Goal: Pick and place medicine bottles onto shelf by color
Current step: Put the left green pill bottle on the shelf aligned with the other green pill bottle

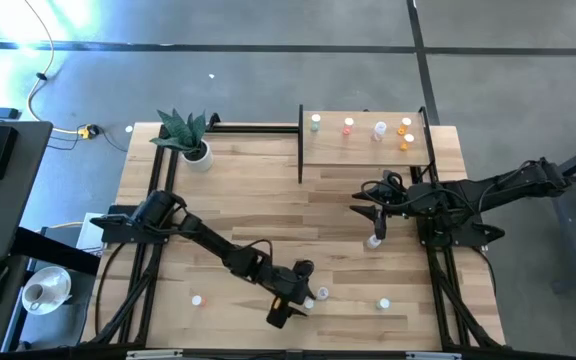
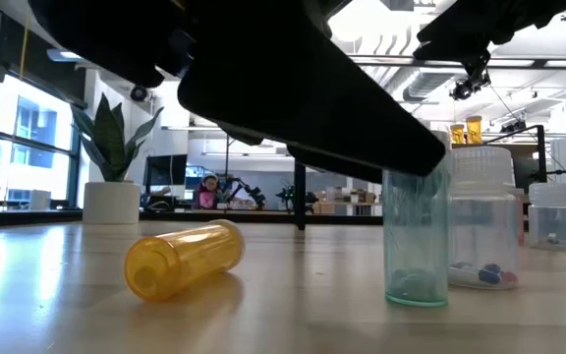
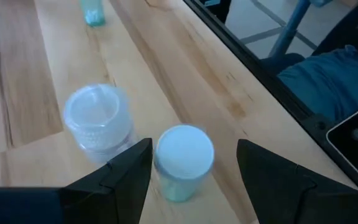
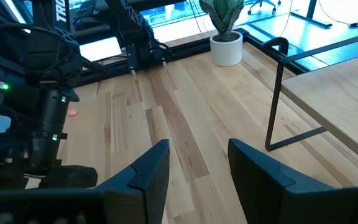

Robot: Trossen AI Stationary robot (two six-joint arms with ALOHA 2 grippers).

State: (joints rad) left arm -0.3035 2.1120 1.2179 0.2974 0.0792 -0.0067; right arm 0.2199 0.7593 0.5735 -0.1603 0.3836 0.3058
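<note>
Left gripper, near the table's front edge, stands with fingers apart around an upright teal bottle, unclamped; a clear bottle stands just beside. Right gripper, fingers apart and empty, hangs before the shelf.

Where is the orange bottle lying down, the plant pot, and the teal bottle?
orange bottle (image 2: 185,258), low view, its side.
plant pot (image 2: 112,202), low view, front wall.
teal bottle (image 3: 183,155), left wrist view, its cap.
</note>
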